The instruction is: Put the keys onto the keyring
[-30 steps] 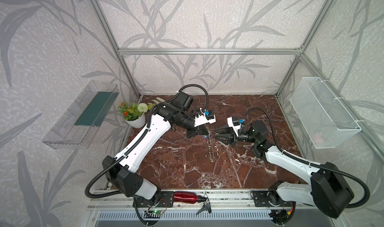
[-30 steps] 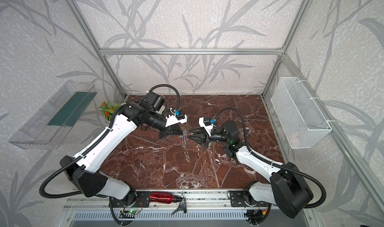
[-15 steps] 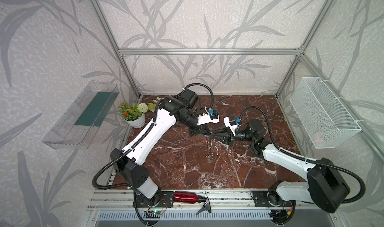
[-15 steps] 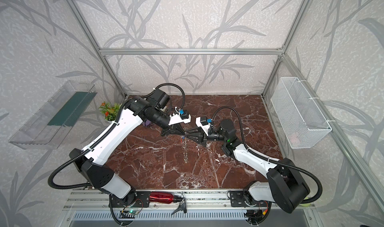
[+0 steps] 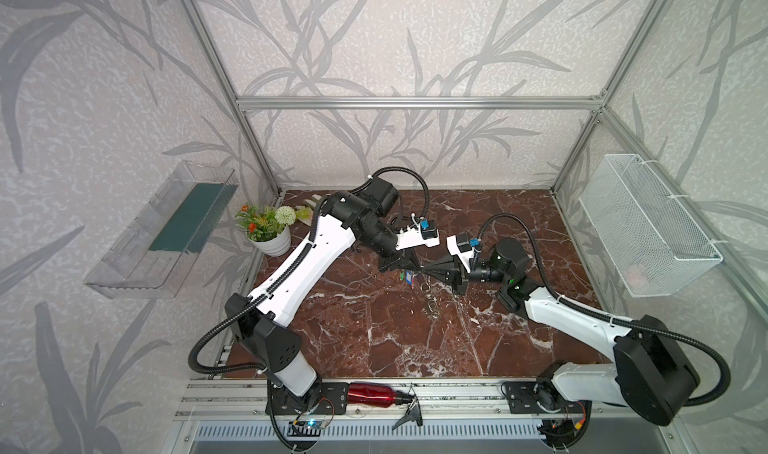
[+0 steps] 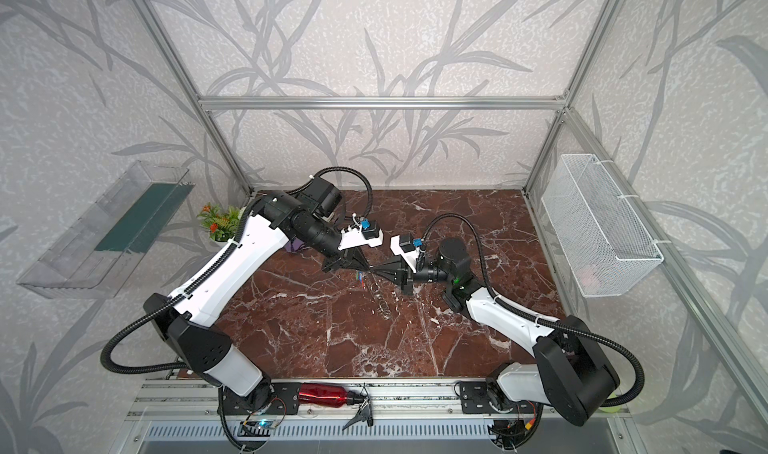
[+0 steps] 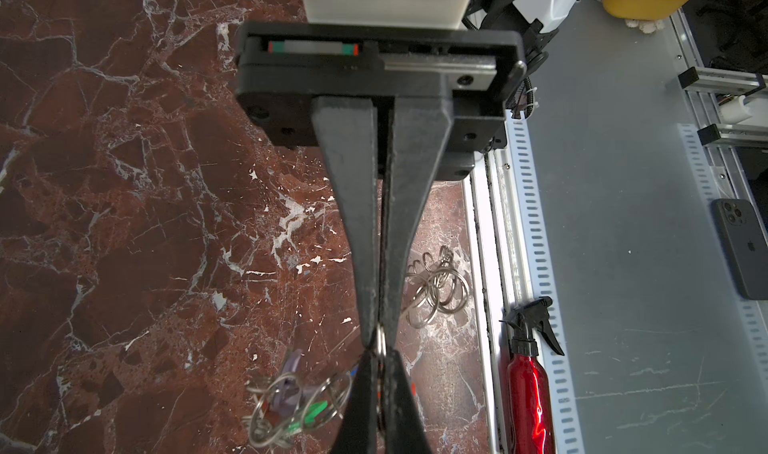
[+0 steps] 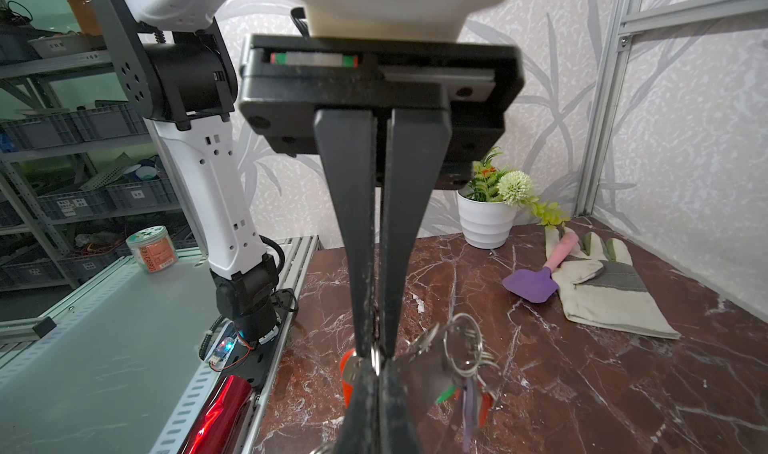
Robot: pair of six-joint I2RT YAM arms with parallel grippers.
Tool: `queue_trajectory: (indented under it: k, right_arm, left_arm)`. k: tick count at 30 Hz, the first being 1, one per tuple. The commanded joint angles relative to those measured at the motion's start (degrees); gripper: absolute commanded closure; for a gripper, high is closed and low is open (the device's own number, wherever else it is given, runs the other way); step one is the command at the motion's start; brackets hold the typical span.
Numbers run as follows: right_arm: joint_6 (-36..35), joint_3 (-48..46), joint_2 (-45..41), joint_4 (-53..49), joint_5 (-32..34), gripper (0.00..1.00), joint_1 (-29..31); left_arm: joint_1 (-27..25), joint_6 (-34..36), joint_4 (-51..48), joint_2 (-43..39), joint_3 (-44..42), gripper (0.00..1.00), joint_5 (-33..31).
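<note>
Mid-task: the keyring [image 8: 463,342], a bunch of metal split rings, hangs above the middle of the red marble table [image 5: 374,339], held from both sides. The left gripper [image 7: 380,336] and the right gripper [image 8: 376,350] meet tip to tip, each clenched on the same small split ring [image 7: 381,344].

Several keys [image 7: 291,393] with green, purple and red-orange tags dangle from the bunch just beside the fingertips, so part of the job appears done. A further tangle of bare rings [image 7: 436,290] trails down toward the marble; whether it rests there cannot be told. In both top views no loose key shows on the table, so how many remain to be threaded is unclear. The double pinch suggests one ring is being steadied or prised for a key.

A white flower pot [image 5: 272,243] of artificial blooms stands at the table's far left corner, with a work glove [image 8: 611,294] and a purple trowel [image 8: 530,283] lying near it. The clear wall bin [image 5: 137,265] on the left holds only a dark green insert [image 5: 183,219]. The white wire basket [image 5: 648,223] on the right holds a pale pink object [image 5: 635,276], too faint to name. A red spray bottle [image 5: 374,393] lies on the front rail.
</note>
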Motion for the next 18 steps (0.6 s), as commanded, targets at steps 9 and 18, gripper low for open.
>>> queue_trajectory:
  k: [9,18]
  right_arm:
    - [3.54,0.58,0.99,7.62,1.97,1.00,0.42]
    - [5.59,0.62,0.83,8.99,0.63,1.00,0.39]
  left_arm:
    - [4.85,-21.71,26.03,-12.03,-14.61,0.73,-0.79]
    - [12.71,-41.25,68.35,-34.36,-50.62,0.25,9.18]
